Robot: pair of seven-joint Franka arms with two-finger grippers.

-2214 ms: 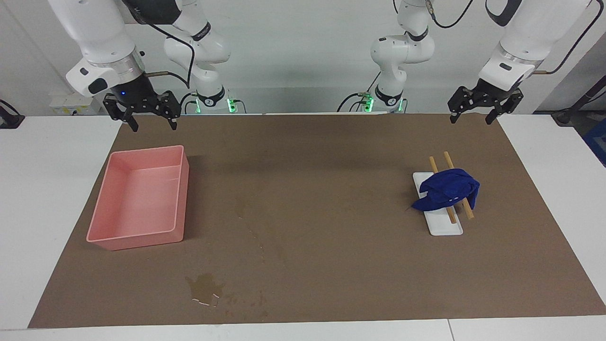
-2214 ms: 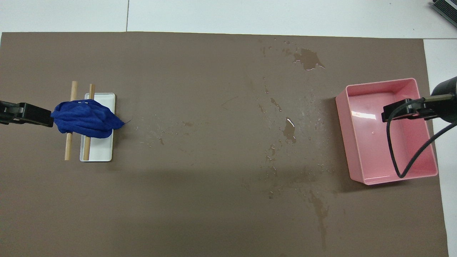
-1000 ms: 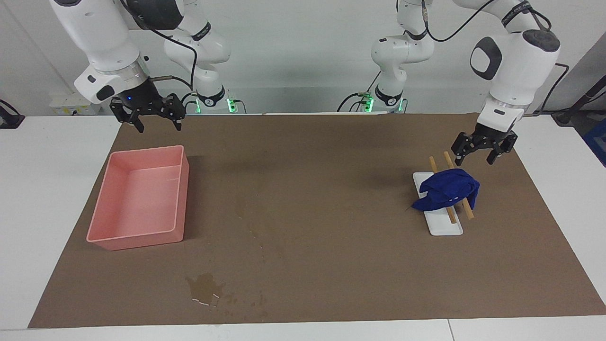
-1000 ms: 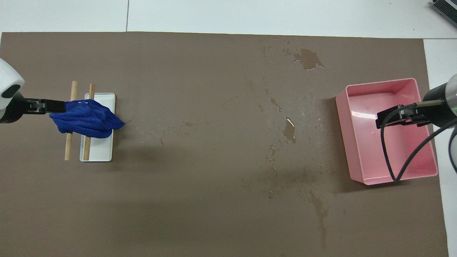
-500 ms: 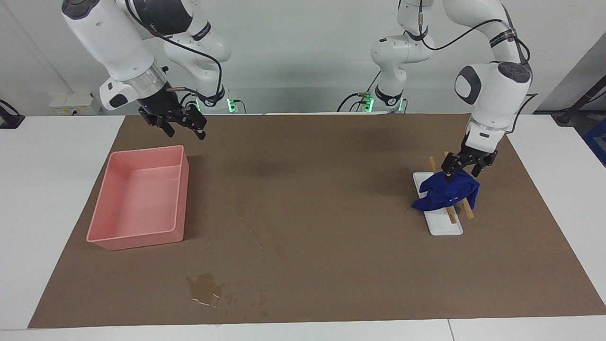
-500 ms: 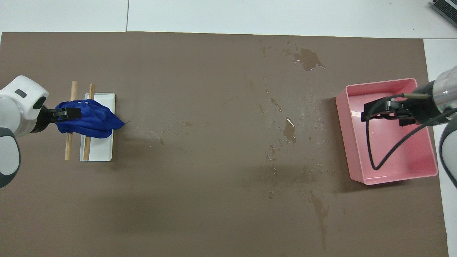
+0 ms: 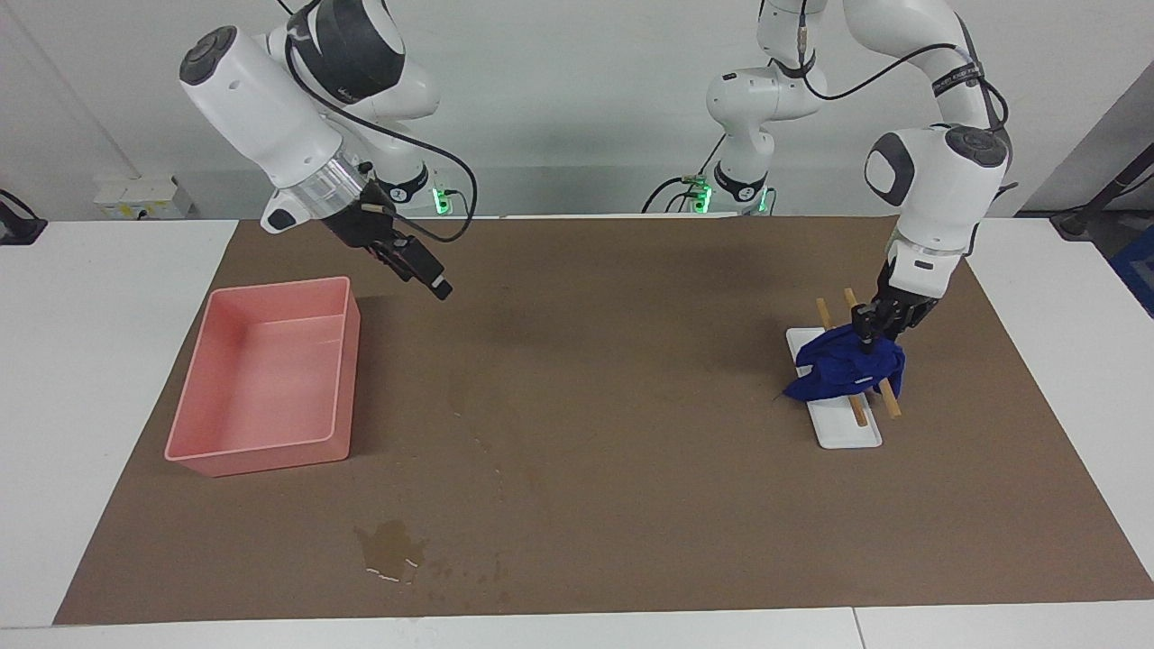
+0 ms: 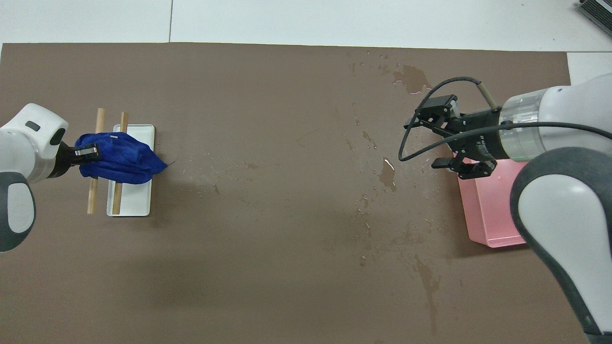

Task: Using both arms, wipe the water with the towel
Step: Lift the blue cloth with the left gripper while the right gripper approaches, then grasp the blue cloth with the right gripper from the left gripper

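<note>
My left pincer [image 7: 873, 332] is down on the towel [image 7: 847, 366], its fingers closing into the blue cloth at the edge nearest my base. The towel lies bunched over two wooden sticks [image 7: 879, 383] that rest across a small white tray [image 7: 847, 431], toward my left arm's end of the desk [image 7: 631, 288]; in the overhead view that group sits at nine o'clock.

My right pincer [image 8: 432, 138] hangs in the air with its fingers spread apart, over the brown mat [image 8: 267, 267] just beside the pink tray [image 7: 261, 379], at about three o'clock in the overhead view.

The water [image 8: 412, 80] is darkest in a blotch at one o'clock in that view, farther from me than the pink tray. A smaller blotch [image 8: 387, 174] and speckled streaks run back toward me from it, near my right pincer.
</note>
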